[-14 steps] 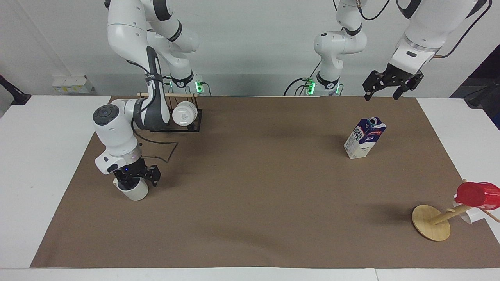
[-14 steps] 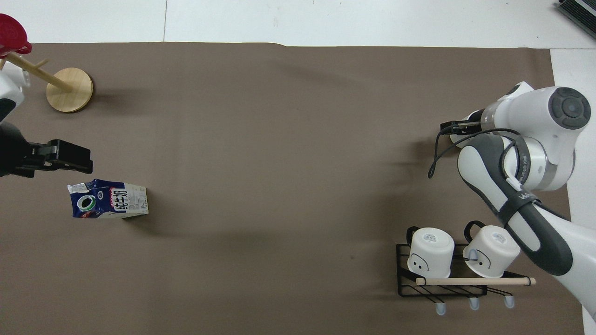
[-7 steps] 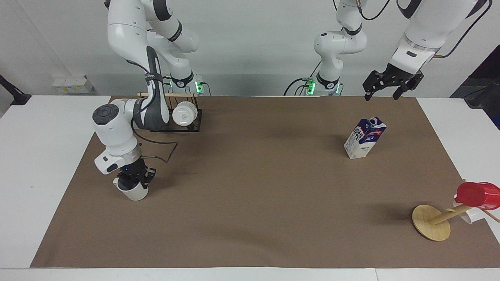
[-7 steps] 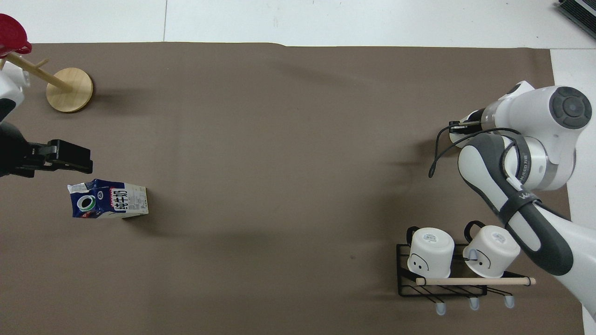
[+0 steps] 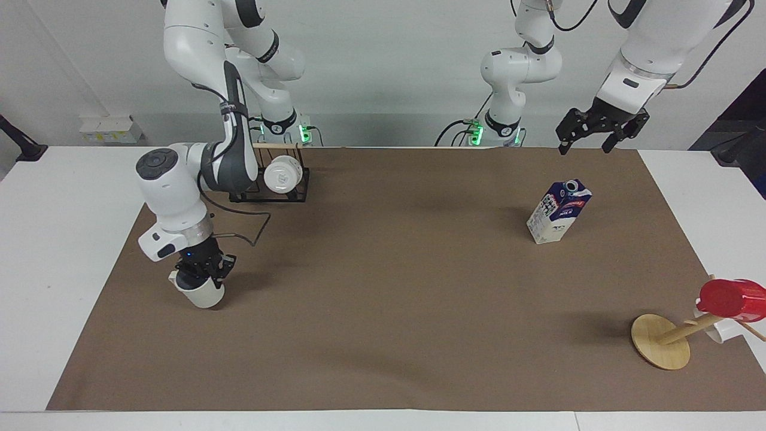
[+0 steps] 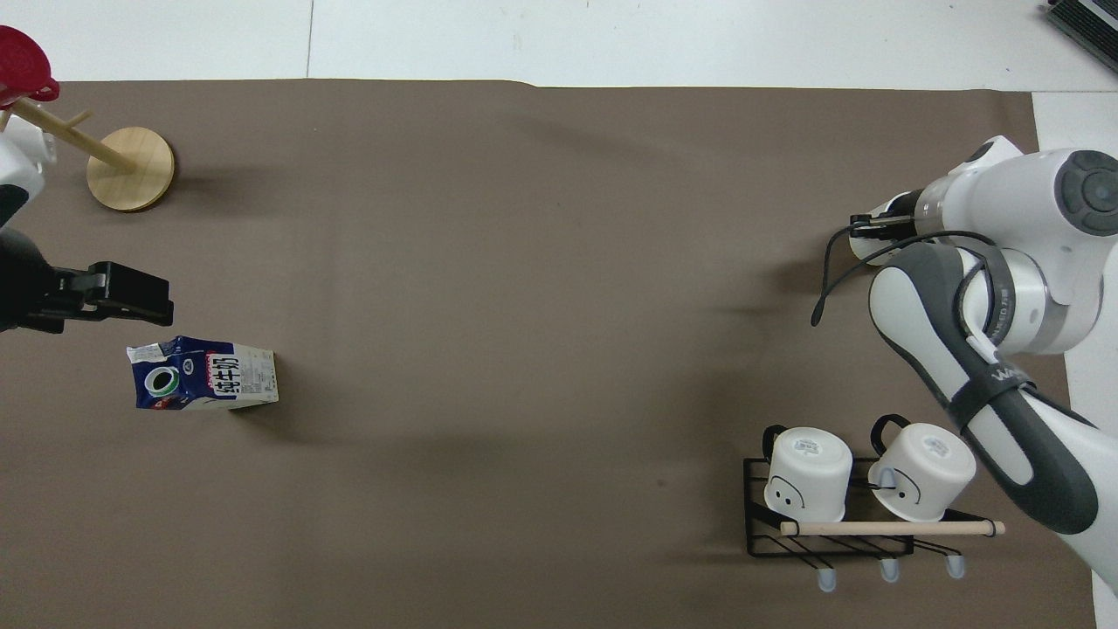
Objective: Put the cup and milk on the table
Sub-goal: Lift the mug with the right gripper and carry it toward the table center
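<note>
A robot's right gripper (image 5: 201,269) pinches the rim of a cream-white cup (image 5: 200,292), fingers pressed together on its wall, at the right arm's end of a table (image 5: 383,311) covered by a brown sheet; whether the cup's base rests on the sheet or hangs just above it cannot be told. From overhead the arm hides most of the cup (image 6: 865,249), which sits farther from the robots than a black wire rack (image 6: 830,524) holding two white mugs (image 6: 808,472) on their sides beneath a wooden rod. The left gripper (image 5: 600,130), jaws spread and holding nothing, hangs in the air above the sheet, well in from the edge nearest the robots. A blue-and-white milk carton (image 5: 558,212) stands upright on the sheet at the left arm's end. Farther from the robots than the carton, a wooden stand (image 5: 661,341) on a round base carries a red cup (image 5: 731,298).
</note>
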Controlling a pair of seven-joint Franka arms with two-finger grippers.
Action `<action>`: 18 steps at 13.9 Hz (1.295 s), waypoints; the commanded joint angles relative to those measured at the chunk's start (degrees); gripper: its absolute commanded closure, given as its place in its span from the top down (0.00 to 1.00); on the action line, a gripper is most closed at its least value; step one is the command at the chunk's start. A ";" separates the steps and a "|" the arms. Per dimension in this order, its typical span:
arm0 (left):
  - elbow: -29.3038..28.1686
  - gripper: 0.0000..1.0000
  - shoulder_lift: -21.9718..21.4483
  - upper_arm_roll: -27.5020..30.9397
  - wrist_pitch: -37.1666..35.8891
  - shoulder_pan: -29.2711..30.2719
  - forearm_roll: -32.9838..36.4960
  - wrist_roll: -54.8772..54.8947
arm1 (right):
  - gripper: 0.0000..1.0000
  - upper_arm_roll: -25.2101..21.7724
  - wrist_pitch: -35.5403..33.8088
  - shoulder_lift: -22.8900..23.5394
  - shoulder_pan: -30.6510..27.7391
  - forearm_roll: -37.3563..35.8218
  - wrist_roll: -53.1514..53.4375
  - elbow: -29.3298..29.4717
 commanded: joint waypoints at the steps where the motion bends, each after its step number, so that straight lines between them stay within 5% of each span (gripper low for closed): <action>1: 0.69 1.00 -0.12 0.11 -1.00 0.22 -0.03 0.25 | 0.00 0.45 -4.22 -2.56 3.02 -0.19 1.60 1.01; 7: 0.69 1.00 -0.21 0.03 -1.27 0.05 -0.03 0.52 | 0.00 0.36 -7.12 -2.21 18.31 -4.84 22.68 6.37; 12: 0.60 1.00 -0.30 0.03 -2.15 0.13 -0.03 0.78 | 0.00 0.36 -11.70 -2.74 29.11 -4.84 29.28 6.73; 18: 0.34 1.00 -0.48 0.20 -1.97 0.66 -0.03 0.69 | 0.00 0.36 -9.17 1.38 38.53 -5.02 41.94 6.73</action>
